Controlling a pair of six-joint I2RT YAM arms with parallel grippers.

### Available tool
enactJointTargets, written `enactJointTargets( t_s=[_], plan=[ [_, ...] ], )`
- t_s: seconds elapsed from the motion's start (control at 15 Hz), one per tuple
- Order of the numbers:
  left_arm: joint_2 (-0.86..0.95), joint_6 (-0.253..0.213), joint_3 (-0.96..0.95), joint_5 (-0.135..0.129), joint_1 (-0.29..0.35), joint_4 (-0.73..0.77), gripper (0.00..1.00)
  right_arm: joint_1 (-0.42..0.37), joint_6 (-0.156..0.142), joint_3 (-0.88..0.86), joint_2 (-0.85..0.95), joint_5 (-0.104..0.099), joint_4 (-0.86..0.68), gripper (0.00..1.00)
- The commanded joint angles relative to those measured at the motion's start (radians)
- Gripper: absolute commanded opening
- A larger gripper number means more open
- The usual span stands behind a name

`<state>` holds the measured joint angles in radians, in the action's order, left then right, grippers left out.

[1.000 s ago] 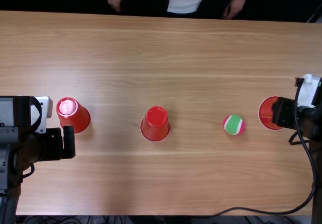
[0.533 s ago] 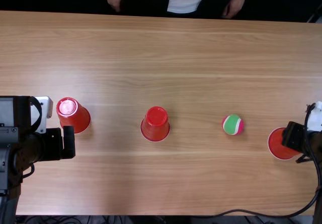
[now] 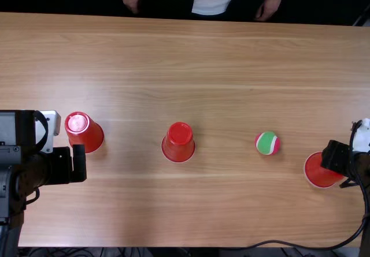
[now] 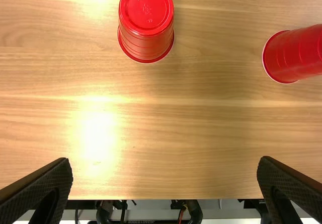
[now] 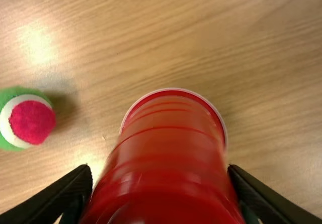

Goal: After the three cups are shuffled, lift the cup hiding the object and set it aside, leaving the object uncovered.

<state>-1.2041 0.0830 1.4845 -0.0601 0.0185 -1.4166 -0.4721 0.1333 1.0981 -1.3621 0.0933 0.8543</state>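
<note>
wooden table (image 3: 185, 49) | left red cup (image 3: 84, 131) | middle red cup (image 3: 178, 142) | green-pink ball (image 3: 268, 143)

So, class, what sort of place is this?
Probably a robotics lab bench: a black left arm and right arm at a wooden table, red cups and a ball staged as a test.

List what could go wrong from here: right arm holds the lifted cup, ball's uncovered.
1. The held cup looks tilted in the right gripper, its rim not flat to the table. Released like this, it may tip over and roll.
2. The ball lies loose beside it. A rolling cup, or an arm swinging that way, could knock it off its spot.
</note>
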Motion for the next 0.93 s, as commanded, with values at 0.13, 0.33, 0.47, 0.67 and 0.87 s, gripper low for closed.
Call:
enactJointTargets(
  t_s=[0.13, 0.33, 0.47, 0.67, 0.87],
  plan=[
    [0.005, 0.005, -0.007, -0.004, -0.006, -0.003, 1.0, 0.004, 0.008, -0.001, -0.003, 0.006, -0.08, 1.0],
    [0.009, 0.005, -0.009, -0.004, -0.006, -0.003, 1.0, 0.032, 0.007, 0.045, 0.008, 0.01, -0.078, 1.0],
    [0.023, 0.005, -0.007, -0.004, -0.008, -0.003, 1.0, 0.105, 0.003, 0.094, 0.012, 0.012, -0.069, 1.0],
    [0.029, 0.005, -0.009, -0.004, -0.006, -0.003, 1.0, 0.234, -0.008, 0.201, 0.014, 0.012, -0.027, 1.0],
    [0.041, 0.007, -0.012, -0.004, -0.002, -0.003, 1.0, 0.357, -0.023, 0.25, 0.027, 0.01, 0.019, 1.0]
  ],
)
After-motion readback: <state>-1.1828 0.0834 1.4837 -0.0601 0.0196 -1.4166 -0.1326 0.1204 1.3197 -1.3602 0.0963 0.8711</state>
